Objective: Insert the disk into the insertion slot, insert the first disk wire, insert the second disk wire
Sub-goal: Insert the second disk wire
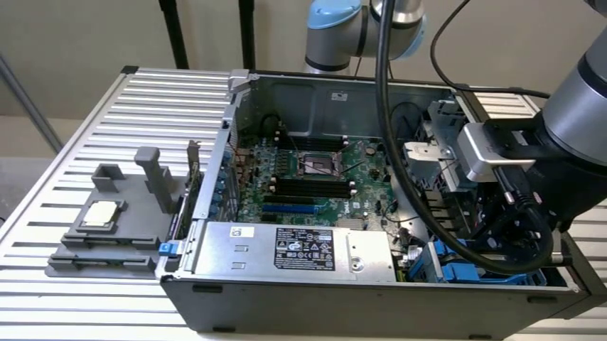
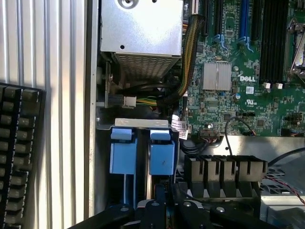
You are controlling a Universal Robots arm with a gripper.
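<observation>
Worktop (image 1: 76,312): ribbed metal slats run across the lower and left parts of the exterior view and carry an open computer case (image 1: 379,302), whose dark front wall is nearest the camera.
Power-supply box (image 1: 294,249): silver, with a dark printed label. It lies lower centre, just behind the front wall.
Insertion slot (image 1: 465,270): a grey metal bay with blue plastic rails in the lower right corner of the case. In the wrist view its grey lip (image 2: 107,121) edges the blue parts.
Disk (image 2: 162,157): its bright blue carrier frame is seen end-on in the wrist view, standing in the bay as two blue tabs side by side. The drive body is hidden.
Gripper (image 2: 153,204): a black assembly directly over the blue carrier and very near it. It is almost closed; whether it touches or holds the carrier cannot be told. In the exterior view the gripper (image 1: 512,245) hangs low at the right, inside the case above the blue rails.
Wire bundle (image 2: 183,71): sleeved cables run from the power-supply box (image 2: 143,28) past the green board.
Grey fixture (image 1: 124,220): stands on the slats at the left, holding a square chip (image 1: 99,214).
Motherboard (image 1: 313,177): green, at centre frame, with black memory slots and an empty socket.
Arm (image 1: 578,121): a silver link enters from the right edge, and a blue-capped joint (image 1: 337,21) stands at top centre, behind the case.
</observation>
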